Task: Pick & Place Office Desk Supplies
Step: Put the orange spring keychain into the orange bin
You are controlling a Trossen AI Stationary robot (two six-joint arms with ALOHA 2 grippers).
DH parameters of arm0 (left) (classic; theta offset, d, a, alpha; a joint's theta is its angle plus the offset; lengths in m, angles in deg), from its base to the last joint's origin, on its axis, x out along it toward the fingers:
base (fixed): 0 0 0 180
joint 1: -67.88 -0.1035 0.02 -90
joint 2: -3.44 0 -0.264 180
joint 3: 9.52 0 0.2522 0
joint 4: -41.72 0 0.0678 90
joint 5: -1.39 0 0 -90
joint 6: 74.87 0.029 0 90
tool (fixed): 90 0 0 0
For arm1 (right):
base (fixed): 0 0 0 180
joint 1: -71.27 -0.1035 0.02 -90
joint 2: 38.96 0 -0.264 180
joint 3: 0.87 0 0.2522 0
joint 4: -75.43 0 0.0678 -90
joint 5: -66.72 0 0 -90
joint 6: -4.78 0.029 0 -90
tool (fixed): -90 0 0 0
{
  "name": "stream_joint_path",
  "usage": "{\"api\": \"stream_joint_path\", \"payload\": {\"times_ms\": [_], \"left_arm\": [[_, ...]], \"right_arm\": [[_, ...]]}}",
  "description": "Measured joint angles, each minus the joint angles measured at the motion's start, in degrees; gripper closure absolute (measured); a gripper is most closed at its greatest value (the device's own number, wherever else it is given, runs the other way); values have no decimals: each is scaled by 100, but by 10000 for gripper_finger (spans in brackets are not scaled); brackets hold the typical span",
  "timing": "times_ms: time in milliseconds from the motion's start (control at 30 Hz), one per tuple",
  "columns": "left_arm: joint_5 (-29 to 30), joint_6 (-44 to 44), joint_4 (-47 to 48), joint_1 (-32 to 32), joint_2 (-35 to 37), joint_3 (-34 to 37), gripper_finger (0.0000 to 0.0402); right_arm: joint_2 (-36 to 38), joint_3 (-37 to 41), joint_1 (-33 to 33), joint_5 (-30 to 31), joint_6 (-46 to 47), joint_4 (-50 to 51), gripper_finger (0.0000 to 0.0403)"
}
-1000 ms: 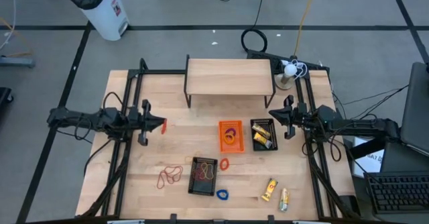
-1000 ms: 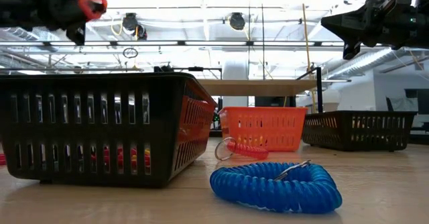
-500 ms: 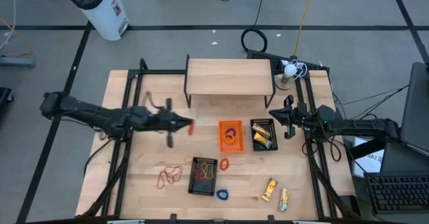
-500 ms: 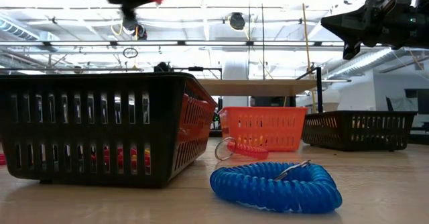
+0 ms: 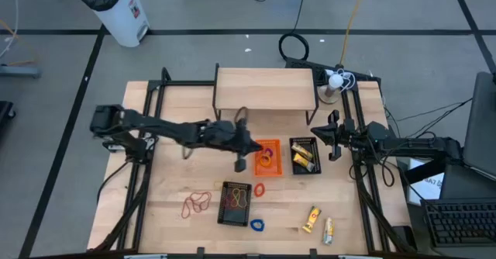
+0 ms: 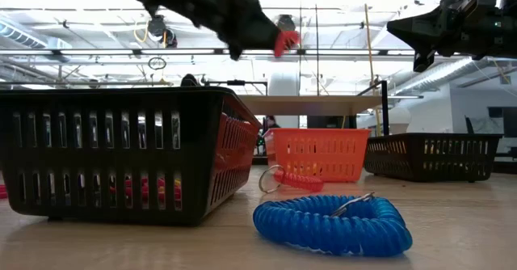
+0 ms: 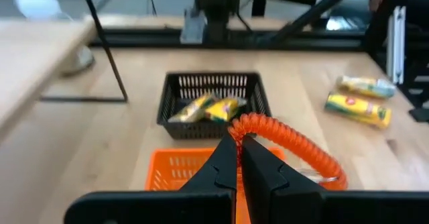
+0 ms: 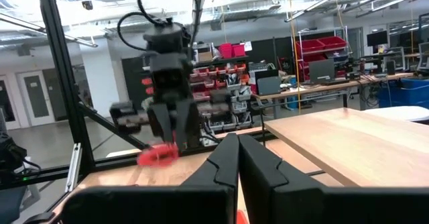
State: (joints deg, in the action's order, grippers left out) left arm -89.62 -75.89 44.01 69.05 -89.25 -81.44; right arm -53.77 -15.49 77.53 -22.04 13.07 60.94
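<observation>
Two arms in play, but only one is working: the left gripper (image 5: 253,151) is stretched out across the table and hangs over the near edge of the orange basket (image 5: 266,157), fingers pinched together on an orange coil loop (image 7: 288,143) that trails out past the tips in the left wrist view. It rides high, well clear of the basket wall, which reads as a carry lined up for a drop into that basket rather than a reach for something new.

Inside the orange basket there is already a purple ring (image 5: 266,152) and an orange loop (image 5: 267,162). Just beside it, the black basket (image 5: 305,155) holds yellow packets (image 7: 206,108). Nearer the front edge, a second black basket (image 5: 235,203) has thin red and yellow bands in it (too fine to count from above).

Loose stock on the wood: a tangle of red rubber bands (image 5: 196,204), a small red-orange coil (image 5: 260,189) just off the front basket's side, a blue coil (image 6: 332,224), and two yellow packets (image 5: 319,223) off toward the right.

Over on the right, the right gripper (image 5: 332,135) waits raised beside the black basket, fingers together and holding nothing.
</observation>
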Motion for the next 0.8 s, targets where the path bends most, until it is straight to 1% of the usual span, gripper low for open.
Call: {"api": "stream_joint_path", "payload": {"times_ms": [100,300,467,567,700,800], "left_arm": [[-198,-68,142,-97,-461,-252,399],[-400,-127,239,-160,-1244,-536,399],[-651,-493,308,-289,-1748,-776,399],[-654,-626,505,-331,-2010,-974,399],[-652,-531,1025,-341,-2251,-1243,399],[-654,-509,1049,-341,-2292,-1306,399]], "right_arm": [[0,-2,0,0,0,1,403],[1,0,0,0,-17,-22,403],[1,0,1,-1,-14,-20,403],[0,0,1,-2,-4,-20,403],[0,-2,0,-2,-4,-20,403],[0,0,1,-2,-14,-20,403]]}}
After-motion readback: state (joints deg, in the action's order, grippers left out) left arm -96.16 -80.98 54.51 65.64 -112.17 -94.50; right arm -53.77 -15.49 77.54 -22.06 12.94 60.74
